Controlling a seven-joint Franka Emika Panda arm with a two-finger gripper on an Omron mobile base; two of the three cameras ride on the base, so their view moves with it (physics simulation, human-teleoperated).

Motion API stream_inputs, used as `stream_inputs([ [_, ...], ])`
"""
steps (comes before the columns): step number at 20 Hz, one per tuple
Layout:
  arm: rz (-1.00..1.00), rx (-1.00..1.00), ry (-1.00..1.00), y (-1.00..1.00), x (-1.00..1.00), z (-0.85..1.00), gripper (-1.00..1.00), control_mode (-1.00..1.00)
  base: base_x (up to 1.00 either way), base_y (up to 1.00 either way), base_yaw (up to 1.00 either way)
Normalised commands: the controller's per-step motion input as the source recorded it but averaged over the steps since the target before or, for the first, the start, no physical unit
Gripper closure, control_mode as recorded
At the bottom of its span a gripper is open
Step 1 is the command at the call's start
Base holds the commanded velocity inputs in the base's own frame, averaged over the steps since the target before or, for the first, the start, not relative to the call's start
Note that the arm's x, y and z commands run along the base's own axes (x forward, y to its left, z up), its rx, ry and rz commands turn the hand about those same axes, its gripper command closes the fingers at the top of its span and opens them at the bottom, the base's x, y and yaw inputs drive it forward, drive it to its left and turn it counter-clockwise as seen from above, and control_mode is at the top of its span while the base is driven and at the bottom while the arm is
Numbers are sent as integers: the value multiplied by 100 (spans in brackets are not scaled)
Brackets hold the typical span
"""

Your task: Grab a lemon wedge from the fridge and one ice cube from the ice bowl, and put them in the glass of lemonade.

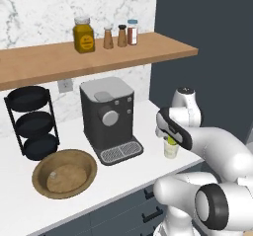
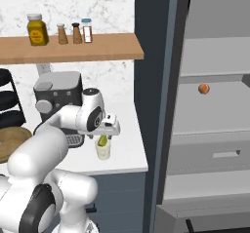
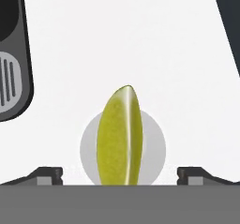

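Jaws stand wide apart and hold nothing: in the hand view the two dark fingertips [image 3: 47, 175] sit far out to either side with clear white gaps between each of them and the lemon wedge [image 3: 119, 136]; the wedge lies midway between the tips and just beyond them, straight along the gripper's line of sight, its long axis running away from the camera with the pointed tip at the far end and its broad end cut off by the bottom of the view; it overlaps the round pale rim of the glass of lemonade [image 3: 154, 148], which sits directly beneath it, so I judge the wedge to be at or just inside the mouth of the glass, though how deep it has sunk cannot be told; from the left base view the gripper [image 1: 170, 137] hangs immediately above the glass of lemonade [image 1: 171, 151], with a patch of yellow-green showing at the cup's top; the right base view agrees, gripper [image 2: 108, 132] over the glass of lemonade [image 2: 103, 150]; with the wedge delivered, the coming move turns on the ice bowl [image 1: 64, 173], which lies well apart from the jaws, across the counter on the far side of the coffee machine [image 1: 108, 119]; any ice cube in the bowl is too faint to make out; the fridge [image 2: 210, 105] stands open on the opposite side of the jaws, a small orange fruit [image 2: 203, 88] on its shelf.
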Motion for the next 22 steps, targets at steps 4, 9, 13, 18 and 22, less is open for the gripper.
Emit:
stream_inputs([
  [4, 0, 0, 0, 0, -3, 3, -100, -100, 0, 0, 0],
  [9, 0, 3, -5, 0, -36, 8, -100, -100, 0, 0, 0],
  [13, 5, 5, -13, 0, -86, 1, -100, -100, 0, 0, 0],
  [18, 2, -1, -7, 25, -94, 39, -100, -100, 0, 0, 0],
  [22, 6, -3, -6, 4, -100, 100, -100, -100, 0, 0, 0],
])
